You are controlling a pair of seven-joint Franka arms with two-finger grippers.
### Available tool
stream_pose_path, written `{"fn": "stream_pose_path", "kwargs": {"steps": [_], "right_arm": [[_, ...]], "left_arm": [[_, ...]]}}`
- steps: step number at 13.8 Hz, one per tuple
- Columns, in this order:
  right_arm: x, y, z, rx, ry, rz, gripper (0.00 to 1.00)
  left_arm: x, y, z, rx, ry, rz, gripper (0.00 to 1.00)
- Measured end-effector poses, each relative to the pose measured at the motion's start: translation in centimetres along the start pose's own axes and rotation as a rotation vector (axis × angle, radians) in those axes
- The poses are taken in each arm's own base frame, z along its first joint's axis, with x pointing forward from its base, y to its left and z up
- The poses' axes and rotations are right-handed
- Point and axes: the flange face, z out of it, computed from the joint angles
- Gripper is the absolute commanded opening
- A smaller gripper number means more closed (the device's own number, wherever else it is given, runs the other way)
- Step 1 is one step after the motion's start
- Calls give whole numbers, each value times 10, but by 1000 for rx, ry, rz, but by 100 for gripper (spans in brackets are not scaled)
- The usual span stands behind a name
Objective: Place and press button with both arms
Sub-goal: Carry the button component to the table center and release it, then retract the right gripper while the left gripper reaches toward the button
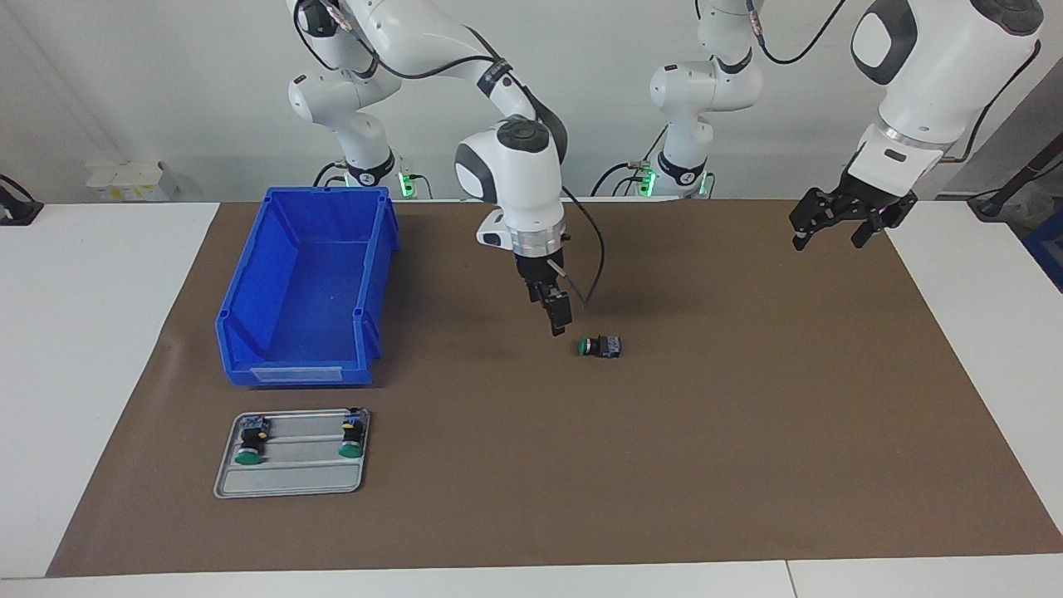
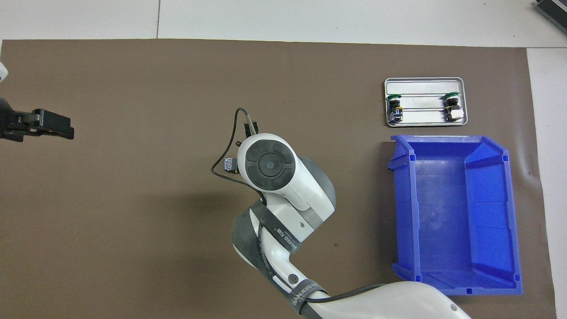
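A: What is lying nearest the robots?

B: The blue bin (image 1: 307, 291) is sitting toward the right arm's end of the brown mat (image 1: 747, 465). The right gripper (image 1: 555, 320) is hanging just beside the button (image 1: 600, 346), fingers released, gripping nothing.

A: And the button?

B: It is lying on its side on the mat, well away from the bin toward the left arm's end, apart from the gripper.

A: The left gripper (image 1: 830, 237)?

B: It is waiting in the air, jaws spread, empty, well apart from the bin.

A: Farther out?

B: A grey tray (image 1: 291, 482) is resting just beside the bin, carrying two more buttons (image 1: 251, 442).
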Motion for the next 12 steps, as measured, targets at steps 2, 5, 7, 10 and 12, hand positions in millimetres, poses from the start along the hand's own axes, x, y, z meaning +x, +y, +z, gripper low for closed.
{"fn": "stream_pose_path", "kwargs": {"steps": [2, 5, 7, 10, 12], "right_arm": [[43, 18, -17, -26, 14, -138, 100], [121, 43, -48, -44, 35, -339, 100], [170, 65, -70, -84, 35, -499, 100], [240, 93, -106, -106, 40, -733, 100], [277, 107, -131, -137, 25, -817, 100]], "left_arm": [[-2, 26, -1, -1, 1, 46, 100], [-5, 65, -1, -4, 11, 185, 100], [-7, 77, 2, -29, 12, 379, 100], [-5, 88, 7, -122, 81, 701, 100], [-9, 95, 24, -120, 115, 931, 100]]}}
